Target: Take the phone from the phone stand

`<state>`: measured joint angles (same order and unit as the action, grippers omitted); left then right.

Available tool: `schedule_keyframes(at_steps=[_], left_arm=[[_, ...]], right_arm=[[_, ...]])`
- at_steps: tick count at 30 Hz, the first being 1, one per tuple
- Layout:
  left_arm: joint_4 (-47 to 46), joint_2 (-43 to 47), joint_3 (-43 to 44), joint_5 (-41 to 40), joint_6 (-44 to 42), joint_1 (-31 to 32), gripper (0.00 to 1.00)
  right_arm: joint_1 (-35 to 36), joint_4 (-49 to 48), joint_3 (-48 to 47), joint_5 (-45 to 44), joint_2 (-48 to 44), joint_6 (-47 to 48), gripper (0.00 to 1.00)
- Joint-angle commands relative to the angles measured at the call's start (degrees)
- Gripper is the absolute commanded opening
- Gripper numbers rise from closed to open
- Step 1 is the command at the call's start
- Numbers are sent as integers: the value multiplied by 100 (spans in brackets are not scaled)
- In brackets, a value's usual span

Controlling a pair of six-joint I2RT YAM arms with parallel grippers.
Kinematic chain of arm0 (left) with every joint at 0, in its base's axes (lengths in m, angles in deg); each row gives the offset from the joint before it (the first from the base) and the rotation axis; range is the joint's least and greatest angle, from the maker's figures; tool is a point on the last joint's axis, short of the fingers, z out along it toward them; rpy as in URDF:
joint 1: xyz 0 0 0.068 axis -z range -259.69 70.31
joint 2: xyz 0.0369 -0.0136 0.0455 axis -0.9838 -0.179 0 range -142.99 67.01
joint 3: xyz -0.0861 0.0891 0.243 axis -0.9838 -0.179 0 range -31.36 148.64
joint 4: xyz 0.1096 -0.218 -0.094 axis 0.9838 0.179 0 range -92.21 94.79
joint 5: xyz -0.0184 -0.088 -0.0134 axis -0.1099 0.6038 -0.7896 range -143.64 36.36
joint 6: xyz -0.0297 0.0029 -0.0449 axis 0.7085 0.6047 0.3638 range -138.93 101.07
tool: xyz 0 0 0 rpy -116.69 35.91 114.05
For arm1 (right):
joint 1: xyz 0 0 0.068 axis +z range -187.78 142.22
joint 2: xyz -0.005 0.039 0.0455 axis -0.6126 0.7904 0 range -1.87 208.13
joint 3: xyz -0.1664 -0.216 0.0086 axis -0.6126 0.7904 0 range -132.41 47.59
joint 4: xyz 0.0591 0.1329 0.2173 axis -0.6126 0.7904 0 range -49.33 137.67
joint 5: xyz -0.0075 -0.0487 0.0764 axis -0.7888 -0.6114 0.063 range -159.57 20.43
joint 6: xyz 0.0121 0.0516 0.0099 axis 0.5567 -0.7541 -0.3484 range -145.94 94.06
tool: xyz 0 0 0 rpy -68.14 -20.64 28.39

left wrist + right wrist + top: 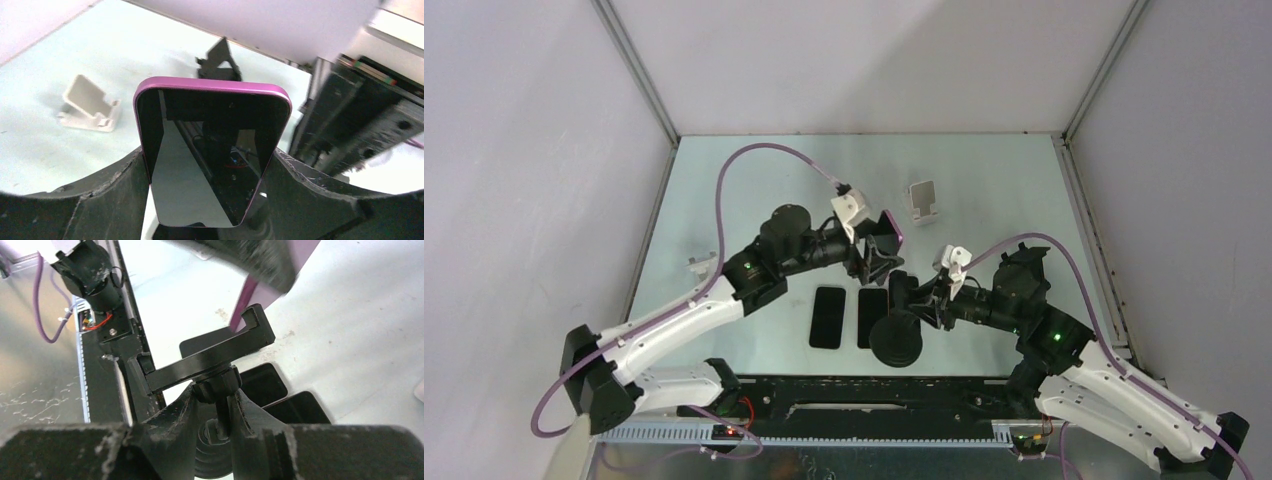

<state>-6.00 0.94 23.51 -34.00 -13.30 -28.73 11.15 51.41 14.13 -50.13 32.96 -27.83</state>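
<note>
Holding the dark-screened phone with a magenta metal frame (212, 155) by its two long edges, the left gripper (876, 243) is closed firmly on it. The phone stands almost upright between the black fingers (107, 187). The right gripper (220, 412) is closed on the thin neck of the black plastic phone stand (200, 362), which is a clamp bar with a hook at each end above a round base (896, 340).

In the right wrist view the lower edge of the phone comes down just beside one hook of the bar. Whether it touches the hook cannot be told. The phone is out of the stand.

The main risk is that the phone could slip between the fingers, because its glass and metal sides look smooth. A dropped phone would probably land on the three flat black phones (827, 317) that lie near the stand on the pale green table (724, 180).

No real container is present. The clamp bar holds nothing else, and the white plastic stand (922, 200) farther back is empty.
</note>
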Motion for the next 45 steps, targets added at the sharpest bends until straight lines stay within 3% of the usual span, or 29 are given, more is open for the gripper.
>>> schedule_keyframes(at_steps=[1,7,14,17,23,28,36,45], left_arm=[[-435,439,9,-488,208,-292,0],[401,952,-109,-1775,240,-447,0],[1841,1402,-206,-3651,867,-507,0],[2387,1570,-404,-4153,1217,-535,0],[2892,1860,-867,-4479,1999,-635,0],[3168,1970,-1122,-4698,2373,-704,0],[3375,2164,-1334,-4785,2516,-740,0],[3630,2195,-1436,-4873,2655,-873,0]], right_arm=[[26,-748,-241,408,-178,56,0],[24,-581,-431,-428,-193,-88,0],[-131,-161,-1146,-3594,170,-119,0],[-580,-336,-1417,-4460,533,43,0],[-2415,-884,-1711,-4287,1354,-561,0],[-3572,-2111,-1735,-4013,2131,-593,0],[-4487,-3476,-2061,-4208,3771,-313,0],[-4840,-3565,-2584,-4422,4842,-79,0]])
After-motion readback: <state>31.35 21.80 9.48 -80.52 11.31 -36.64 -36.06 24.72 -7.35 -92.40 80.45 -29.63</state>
